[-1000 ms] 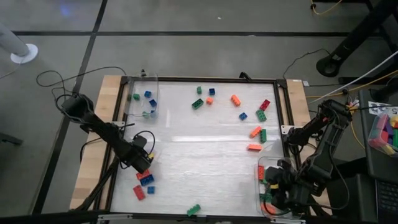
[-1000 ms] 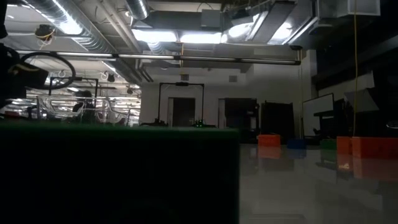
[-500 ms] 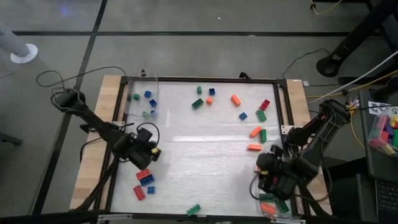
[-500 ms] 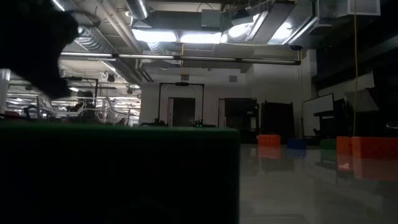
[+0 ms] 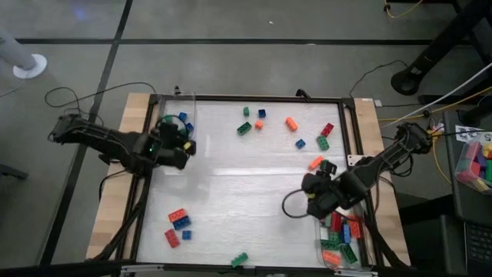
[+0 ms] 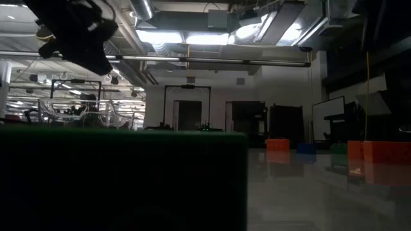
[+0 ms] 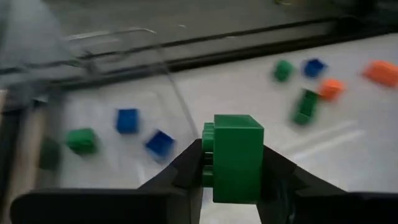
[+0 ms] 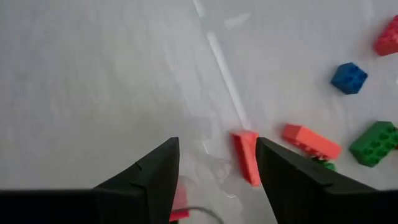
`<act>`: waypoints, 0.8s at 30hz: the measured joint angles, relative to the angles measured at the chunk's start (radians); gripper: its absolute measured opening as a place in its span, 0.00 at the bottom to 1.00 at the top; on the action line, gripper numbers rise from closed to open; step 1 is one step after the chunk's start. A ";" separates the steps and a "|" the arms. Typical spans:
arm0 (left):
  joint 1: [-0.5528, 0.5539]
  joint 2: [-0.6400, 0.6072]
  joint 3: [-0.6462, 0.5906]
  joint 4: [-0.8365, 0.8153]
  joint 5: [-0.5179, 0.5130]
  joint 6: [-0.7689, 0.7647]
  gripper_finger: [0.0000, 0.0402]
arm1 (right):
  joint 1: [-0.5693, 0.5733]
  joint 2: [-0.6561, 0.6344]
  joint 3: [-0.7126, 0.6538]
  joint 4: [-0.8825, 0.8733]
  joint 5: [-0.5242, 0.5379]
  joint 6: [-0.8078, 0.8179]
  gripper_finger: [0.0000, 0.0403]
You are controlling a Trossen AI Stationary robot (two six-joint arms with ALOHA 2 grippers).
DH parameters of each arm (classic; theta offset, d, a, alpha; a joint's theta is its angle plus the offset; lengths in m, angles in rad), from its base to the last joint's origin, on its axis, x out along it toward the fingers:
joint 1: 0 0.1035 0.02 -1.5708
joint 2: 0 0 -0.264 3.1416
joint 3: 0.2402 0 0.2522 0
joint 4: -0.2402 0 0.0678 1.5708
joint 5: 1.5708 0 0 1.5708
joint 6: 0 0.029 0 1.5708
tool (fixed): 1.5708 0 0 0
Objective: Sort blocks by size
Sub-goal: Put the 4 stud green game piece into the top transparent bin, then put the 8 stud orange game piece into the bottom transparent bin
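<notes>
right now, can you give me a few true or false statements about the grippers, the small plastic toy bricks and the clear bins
1. The left gripper grips a small green studded plastic brick. True.
2. The right gripper holds a blue brick. False: its fingers are open and empty.
3. The clear plastic bin at the table's far left corner has small blue and green bricks in it. True.
4. The clear plastic bin at the near right corner is empty. False: red, orange, green and blue bricks lie in it.

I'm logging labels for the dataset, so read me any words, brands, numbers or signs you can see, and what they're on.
None can be read in any view.
The green brick held in the left gripper shows only studs.
The loose bricks and the clear bin show no print.
</notes>
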 joint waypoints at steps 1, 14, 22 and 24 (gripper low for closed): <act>0.036 0.000 -0.006 -0.001 -0.002 0.025 0.26 | -0.013 0.000 0.000 0.000 0.000 -0.009 0.52; 0.392 0.002 -0.035 0.033 0.122 0.217 0.42 | -0.113 0.000 0.000 -0.010 -0.034 -0.186 0.52; 0.433 0.002 -0.035 0.122 0.177 0.346 0.45 | -0.187 0.044 0.000 -0.053 -0.075 -0.300 0.52; 0.433 0.002 -0.035 0.135 0.182 0.363 0.45 | -0.215 0.070 0.000 -0.055 -0.095 -0.319 0.52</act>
